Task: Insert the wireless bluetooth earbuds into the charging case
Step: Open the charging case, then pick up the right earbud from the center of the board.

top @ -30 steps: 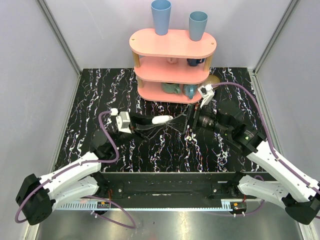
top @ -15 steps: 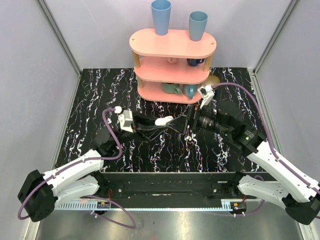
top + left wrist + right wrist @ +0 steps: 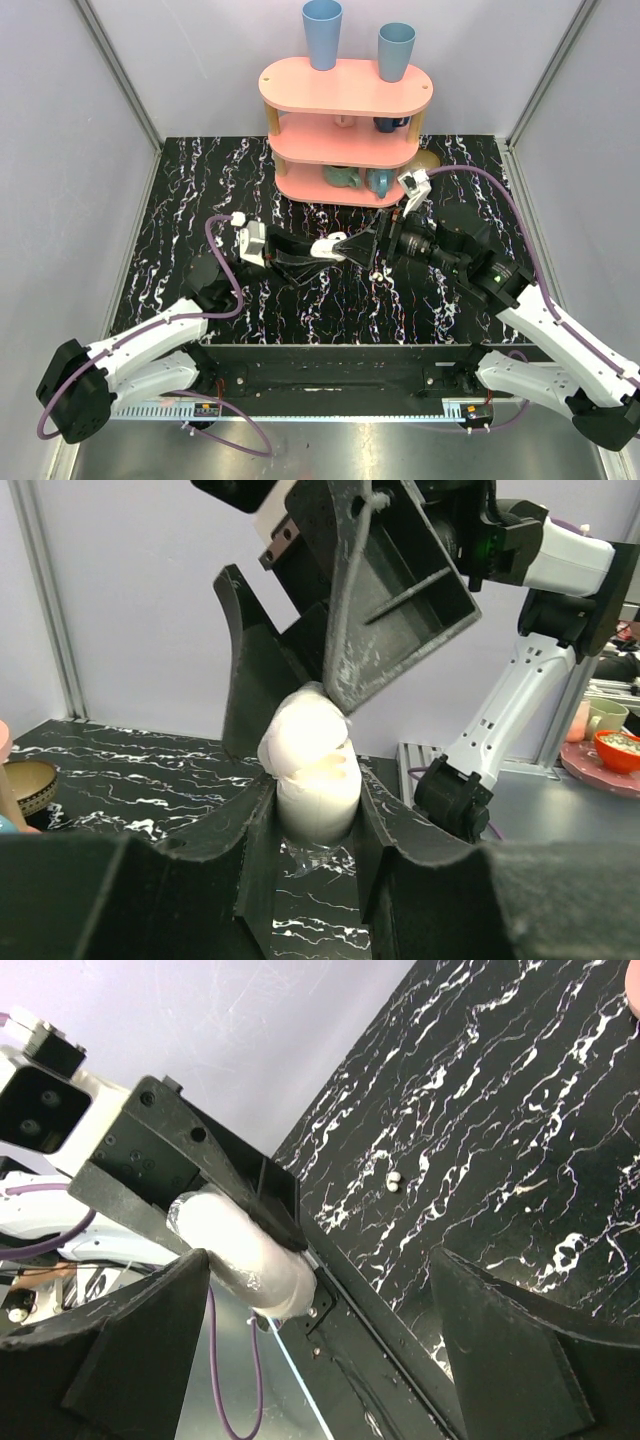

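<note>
The charging case (image 3: 325, 247), a small white glossy pebble, is held above the black marbled table (image 3: 200, 190). My left gripper (image 3: 318, 250) is shut on its lower half. In the left wrist view the case (image 3: 310, 770) stands upright between the two black fingers (image 3: 250, 820), with a seam across its upper part. My right gripper (image 3: 358, 245) is open and faces the case from the right, one finger (image 3: 390, 590) hanging just over its top. From the right wrist, the case (image 3: 245, 1245) lies by the gripper's (image 3: 320, 1260) left finger. Two tiny white earbuds (image 3: 393, 1179) lie on the table beyond.
A pink three-tier shelf (image 3: 345, 90) stands at the back, with two blue cups (image 3: 322, 30) on top and mugs on its lower tiers. A wooden bowl (image 3: 430, 160) sits at its right. Grey walls close in the table's sides.
My left gripper has carried the case a little to the right, closer to the right gripper's fingers. The right gripper has barely moved and stays open.
</note>
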Tool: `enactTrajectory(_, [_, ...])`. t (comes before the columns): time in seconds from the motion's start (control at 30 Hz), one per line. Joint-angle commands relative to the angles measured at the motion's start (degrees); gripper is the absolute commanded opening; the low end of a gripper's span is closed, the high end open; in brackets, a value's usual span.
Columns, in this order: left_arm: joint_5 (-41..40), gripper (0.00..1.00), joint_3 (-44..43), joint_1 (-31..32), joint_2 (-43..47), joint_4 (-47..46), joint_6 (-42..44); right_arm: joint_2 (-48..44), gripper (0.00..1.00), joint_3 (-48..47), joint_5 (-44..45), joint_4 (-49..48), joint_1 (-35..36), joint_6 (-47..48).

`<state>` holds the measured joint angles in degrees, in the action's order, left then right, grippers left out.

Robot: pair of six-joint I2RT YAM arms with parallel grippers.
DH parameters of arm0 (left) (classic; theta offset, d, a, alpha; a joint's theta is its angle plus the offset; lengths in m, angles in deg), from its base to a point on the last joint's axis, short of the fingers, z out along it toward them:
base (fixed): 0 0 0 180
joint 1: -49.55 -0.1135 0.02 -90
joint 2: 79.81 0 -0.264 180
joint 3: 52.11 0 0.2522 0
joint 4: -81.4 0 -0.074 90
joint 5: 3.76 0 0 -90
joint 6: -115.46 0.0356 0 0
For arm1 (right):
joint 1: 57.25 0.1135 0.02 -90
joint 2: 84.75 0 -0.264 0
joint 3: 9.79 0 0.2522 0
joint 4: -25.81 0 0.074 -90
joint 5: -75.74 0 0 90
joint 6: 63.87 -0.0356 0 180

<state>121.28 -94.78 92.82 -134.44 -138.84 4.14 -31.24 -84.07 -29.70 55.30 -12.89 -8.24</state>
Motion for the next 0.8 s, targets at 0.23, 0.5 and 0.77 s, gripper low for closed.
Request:
enactTrajectory(0.23, [6.4, 0.00, -1.0, 0.9, 1.5, -9.7, -1.7, 1.5, 0.95, -0.5, 5.6, -2.4, -0.4, -0.2])
enactTrajectory(0.5, [-1.0, 0.00, 0.5, 0.9, 2.9, -3.6, 1.1, 0.3, 0.98, 0.9, 5.1, -6.1, -0.3, -1.7])
enactTrajectory(0.77, [-6.3, 0.00, 3.7, 0.1, 2.4, -3.7, 1.1, -0.4, 0.99, 0.6, 4.0, -9.8, -0.3, -2.1])
